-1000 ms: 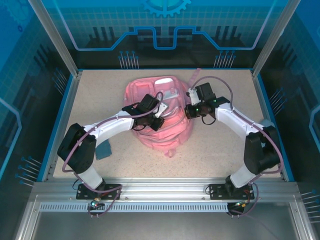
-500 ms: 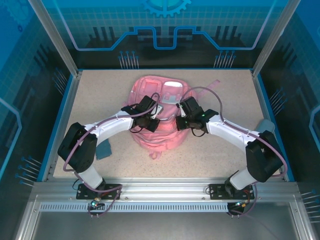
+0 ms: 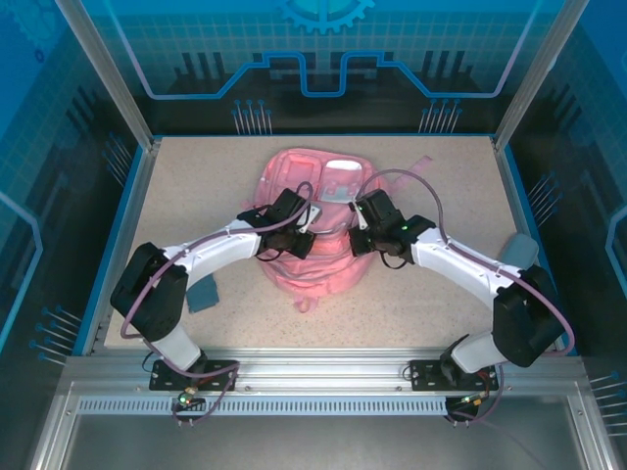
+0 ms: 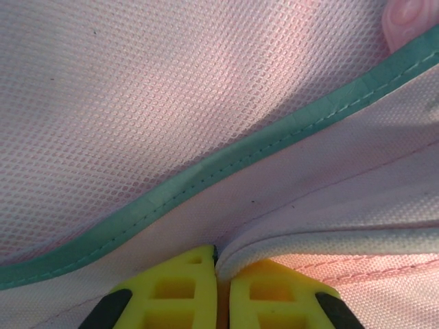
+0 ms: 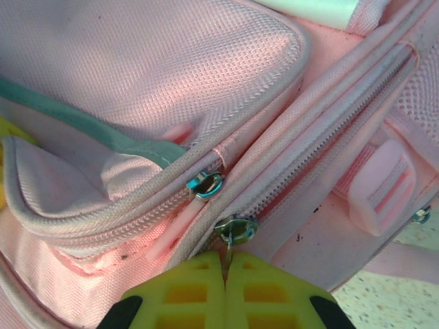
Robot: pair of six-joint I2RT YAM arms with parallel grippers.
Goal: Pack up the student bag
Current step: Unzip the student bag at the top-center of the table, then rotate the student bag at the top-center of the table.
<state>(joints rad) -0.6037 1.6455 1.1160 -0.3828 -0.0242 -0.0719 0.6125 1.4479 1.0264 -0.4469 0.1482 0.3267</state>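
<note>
Pink fabric backpack (image 3: 294,171) was laid on speckled beige tabletop (image 3: 196,186), blue-walled; left gripper (image 4: 218,267) was clamped on its fabric, right gripper (image 5: 225,267) on silver zip pull (image 5: 235,228).

White arms (image 3: 211,245), purple cables (image 3: 396,172), yellow gripper fingers (image 4: 178,291).

The bag (image 3: 294,181) and both arms over it block the middle of the surface (image 3: 196,186). Bare room lies at the far corners and near edge. A flat blue item (image 3: 203,294) sits by the left arm (image 3: 211,250), a grey thing (image 3: 519,247) at the right rim
</note>
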